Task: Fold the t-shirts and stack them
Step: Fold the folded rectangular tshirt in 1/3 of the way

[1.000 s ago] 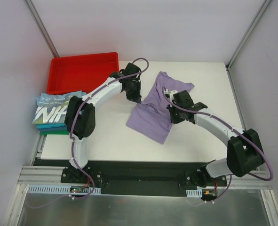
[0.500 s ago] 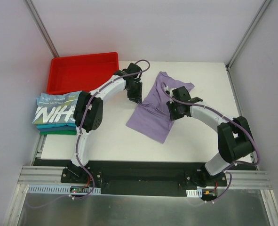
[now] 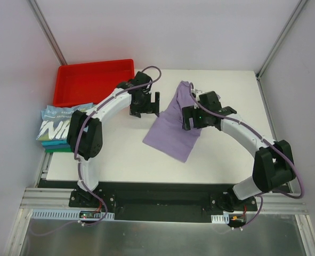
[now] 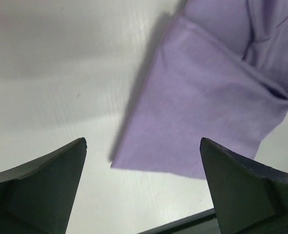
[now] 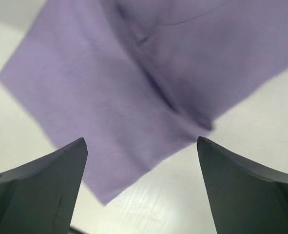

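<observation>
A lavender-purple t-shirt (image 3: 170, 128) lies partly folded in a long slanted shape in the middle of the white table (image 3: 120, 154). My left gripper (image 3: 145, 109) hovers open just off its left edge, nothing between the fingers; its wrist view shows the purple cloth (image 4: 217, 92) beyond the open gripper (image 4: 143, 142). My right gripper (image 3: 191, 121) stands open over the shirt's right side, also empty, with the purple cloth (image 5: 134, 73) below the gripper (image 5: 141, 140). A stack of folded t-shirts (image 3: 58, 128), light blue with white lettering over teal and green, sits at the table's left edge.
A red plastic tray (image 3: 93, 80) stands at the back left, just behind the folded stack. Grey walls close in the table on the left, back and right. The black base rail (image 3: 157, 194) runs along the near edge.
Both grippers went from shut above the purple shirt to wide open. The shirt's right flap now lies partly hidden by my right gripper. Both wrists moved slightly.
</observation>
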`<state>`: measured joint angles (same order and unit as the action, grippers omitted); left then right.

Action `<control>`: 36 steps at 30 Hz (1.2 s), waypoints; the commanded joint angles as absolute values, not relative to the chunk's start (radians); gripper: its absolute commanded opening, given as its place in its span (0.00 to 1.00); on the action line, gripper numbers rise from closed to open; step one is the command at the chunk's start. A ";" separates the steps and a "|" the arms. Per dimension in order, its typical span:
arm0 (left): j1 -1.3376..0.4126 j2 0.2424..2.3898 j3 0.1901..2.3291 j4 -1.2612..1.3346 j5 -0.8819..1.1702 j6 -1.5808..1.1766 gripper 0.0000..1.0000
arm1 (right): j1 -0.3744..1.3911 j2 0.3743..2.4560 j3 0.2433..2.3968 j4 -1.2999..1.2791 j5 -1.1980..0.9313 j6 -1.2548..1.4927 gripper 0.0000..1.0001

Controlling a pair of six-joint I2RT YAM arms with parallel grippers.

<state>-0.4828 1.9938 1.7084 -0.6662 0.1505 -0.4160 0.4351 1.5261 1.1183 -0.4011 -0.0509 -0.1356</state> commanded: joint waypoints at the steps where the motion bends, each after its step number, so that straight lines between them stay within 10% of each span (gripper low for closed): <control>1: -0.471 1.817 1.527 -0.651 0.072 -0.488 0.99 | 0.500 1.492 1.045 -0.298 -0.374 -0.048 0.96; 11: -0.509 1.848 1.404 -0.448 0.432 -0.509 0.99 | 0.496 1.742 1.170 -0.271 -0.199 -0.018 0.96; 36: -0.775 1.688 1.066 -0.387 0.316 -0.675 0.99 | 0.328 1.510 1.016 -0.287 -0.074 -0.023 0.96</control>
<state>-0.7372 1.7657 1.0931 -0.3496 0.3607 -0.6193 0.3420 1.6913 1.0542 -0.2775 -0.1291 -0.0322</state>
